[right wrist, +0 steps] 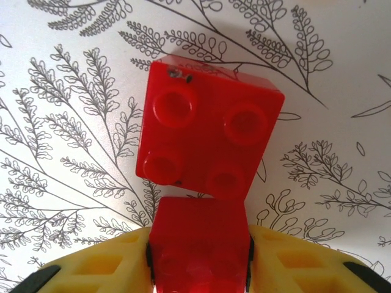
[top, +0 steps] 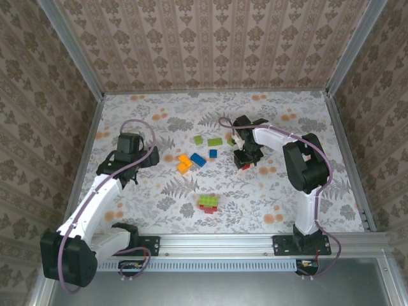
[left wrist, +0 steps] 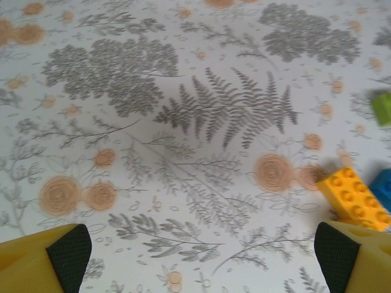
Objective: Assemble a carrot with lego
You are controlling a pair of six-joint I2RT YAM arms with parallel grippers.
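Note:
Loose lego lies mid-table: two orange bricks (top: 184, 163), a blue brick (top: 197, 159), a smaller blue one (top: 213, 153) and green ones (top: 215, 142). My right gripper (top: 245, 156) (right wrist: 198, 259) is shut on a red brick (right wrist: 198, 241), its pads pressed to both sides. A second red brick (right wrist: 208, 128) with four studs lies on the table just beyond it, touching or nearly so. My left gripper (top: 131, 150) (left wrist: 201, 259) hovers open over bare cloth, with an orange brick (left wrist: 354, 198) and a blue one (left wrist: 383, 189) off its right finger. The carrot is part built.
A green brick stacked on a red one (top: 207, 204) sits nearer the front. Another green brick (top: 198, 139) (left wrist: 383, 108) lies farther back. Patterned walls close the table on three sides, and a metal rail (top: 217, 242) runs along the near edge.

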